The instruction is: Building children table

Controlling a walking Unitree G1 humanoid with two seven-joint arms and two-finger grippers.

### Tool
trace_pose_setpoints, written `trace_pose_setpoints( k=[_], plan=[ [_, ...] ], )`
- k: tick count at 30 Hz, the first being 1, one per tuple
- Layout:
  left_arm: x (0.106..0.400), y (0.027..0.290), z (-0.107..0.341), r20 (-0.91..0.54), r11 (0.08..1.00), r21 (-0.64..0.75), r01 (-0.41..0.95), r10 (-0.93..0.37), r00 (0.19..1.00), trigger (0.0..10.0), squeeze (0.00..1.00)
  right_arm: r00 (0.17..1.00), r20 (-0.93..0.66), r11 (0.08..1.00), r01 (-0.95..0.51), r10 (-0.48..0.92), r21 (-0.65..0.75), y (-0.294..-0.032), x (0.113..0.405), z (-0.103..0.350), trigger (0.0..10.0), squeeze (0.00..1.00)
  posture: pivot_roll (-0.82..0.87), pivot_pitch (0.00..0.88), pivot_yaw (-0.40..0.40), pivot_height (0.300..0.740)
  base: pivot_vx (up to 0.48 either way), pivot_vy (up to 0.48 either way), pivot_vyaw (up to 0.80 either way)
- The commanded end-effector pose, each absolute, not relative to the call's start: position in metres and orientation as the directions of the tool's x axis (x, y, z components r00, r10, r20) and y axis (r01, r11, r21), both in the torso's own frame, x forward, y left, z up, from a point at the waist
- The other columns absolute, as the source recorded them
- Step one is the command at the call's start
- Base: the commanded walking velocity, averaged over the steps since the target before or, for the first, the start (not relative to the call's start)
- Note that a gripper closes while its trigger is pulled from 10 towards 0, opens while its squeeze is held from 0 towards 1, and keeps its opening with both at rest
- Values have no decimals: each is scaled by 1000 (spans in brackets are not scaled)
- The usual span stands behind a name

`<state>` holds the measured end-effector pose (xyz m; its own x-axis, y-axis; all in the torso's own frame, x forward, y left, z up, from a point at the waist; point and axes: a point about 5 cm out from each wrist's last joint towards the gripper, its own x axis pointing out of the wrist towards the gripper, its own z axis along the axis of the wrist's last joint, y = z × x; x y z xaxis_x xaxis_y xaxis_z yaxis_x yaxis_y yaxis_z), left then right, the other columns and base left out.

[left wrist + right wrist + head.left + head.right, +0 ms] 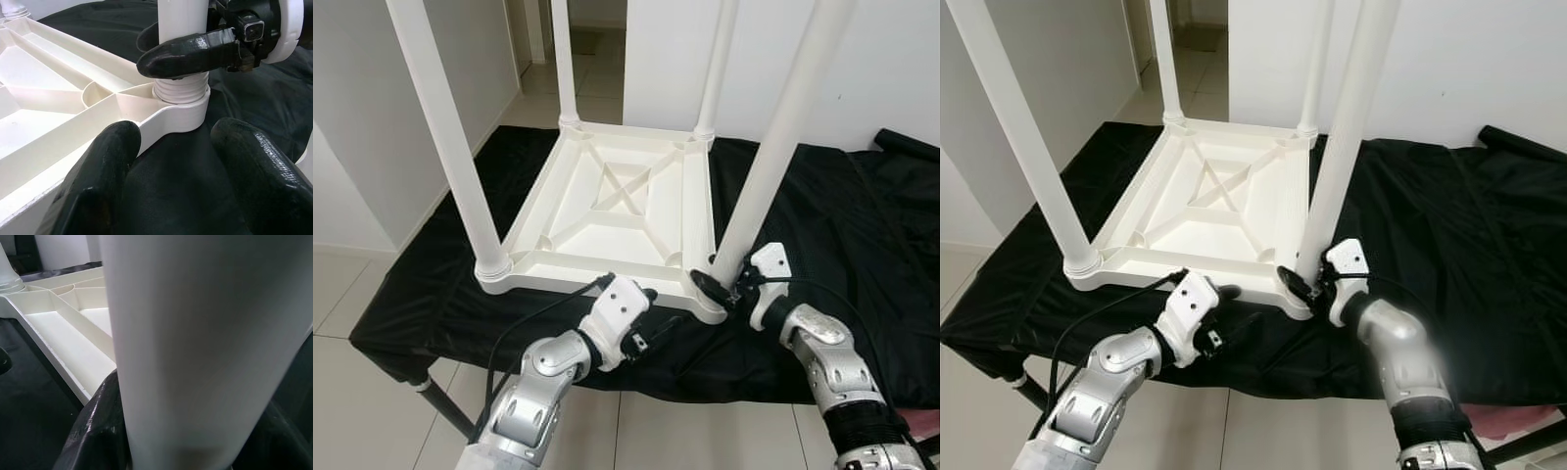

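- Gripping the near-right table leg (pixel 773 157) at its base, lower right of frame, the right gripper (pixel 722 287) is clamped round it.
- Left gripper (pixel 651 328), fingers spread and holding nothing, sits lower centre beside the upturned tabletop (pixel 617 211).

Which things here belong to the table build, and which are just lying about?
In the job:
upturned white tabletop
near-right leg, gripped by the right gripper
three other fitted legs
left gripper, open

Lying about:
black cloth
pink item

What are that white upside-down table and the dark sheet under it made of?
The table looks like moulded plastic: smooth, slightly glossy white, with thin ribs crossing its underside and a threaded collar where the leg enters. The sheet seems a thin black fabric, wrinkled with a faint sheen, perhaps synthetic.
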<state>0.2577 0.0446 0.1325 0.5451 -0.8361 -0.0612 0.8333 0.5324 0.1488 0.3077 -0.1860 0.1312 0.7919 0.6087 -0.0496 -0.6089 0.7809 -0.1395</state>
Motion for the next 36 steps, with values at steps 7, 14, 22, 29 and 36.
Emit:
trace_pose_setpoints(
  k=[7, 14, 22, 29, 36],
  plan=[
    [257, 42, 130, -63, 541, 148, 828, -830, 554, 10000, 0, 788, -107, 786, -615, 607, -64, -188, 305, 119, 10000, 0, 1, 0, 4, 740, 0, 0, 0],
    [256, 42, 128, -73, 537, 153, 829, -831, 552, 10000, 0, 846, -56, 845, -532, 530, -45, -177, 305, 122, 10000, 0, -4, 0, 8, 740, 0, 0, 0],
    [256, 43, 126, -81, 538, 154, 829, -829, 554, 10000, 0, 924, 3, 923, -383, 383, -39, -165, 300, 130, 10000, 0, -6, 0, 9, 740, 0, 0, 0],
    [255, 43, 126, -85, 533, 153, 832, -832, 548, 10000, 0, 990, 9, 989, -140, 140, 43, -158, 291, 131, 10000, 0, -11, 0, 16, 740, 0, 0, 0],
    [255, 43, 126, -88, 527, 155, 836, -835, 543, 10000, 0, 989, -37, 986, 148, -145, 82, -152, 285, 123, 10000, 0, -10, 0, 19, 740, 0, 0, 0]
  ],
)
